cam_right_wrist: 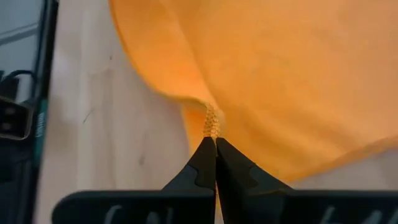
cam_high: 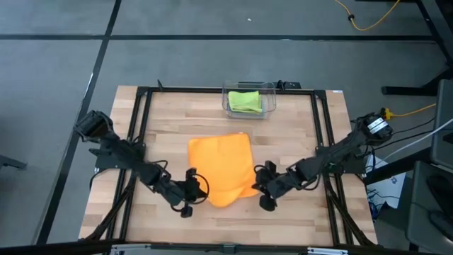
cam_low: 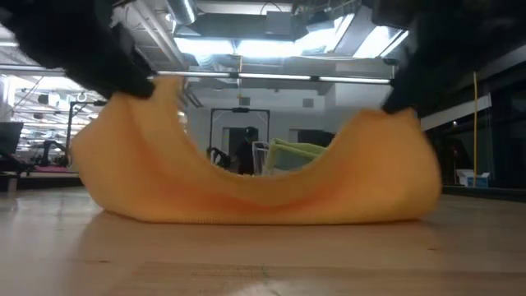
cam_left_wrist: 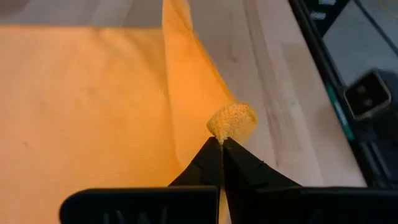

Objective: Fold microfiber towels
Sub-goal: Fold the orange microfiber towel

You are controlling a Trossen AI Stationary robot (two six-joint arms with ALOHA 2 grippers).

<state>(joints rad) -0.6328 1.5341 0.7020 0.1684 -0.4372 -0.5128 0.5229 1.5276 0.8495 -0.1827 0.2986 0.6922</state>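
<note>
Both pincers clamp near corners of the orange towel (cam_high: 221, 168): left pincer (cam_left_wrist: 221, 144), right pincer (cam_right_wrist: 214, 142). Between them it sags onto the desk (cam_high: 297, 212). Soft, light and limp, so corner grips suit it best

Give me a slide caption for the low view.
Both grippers, left and right, lift the orange towel's two corners.

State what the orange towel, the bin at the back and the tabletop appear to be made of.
Orange towel: soft knit microfibre, matte; a nubby weave shows where the left gripper pinches it.
Bin: clear, glossy plastic, likely; the green towel shows through.
Tabletop: light wood planks, visible grain.
</note>
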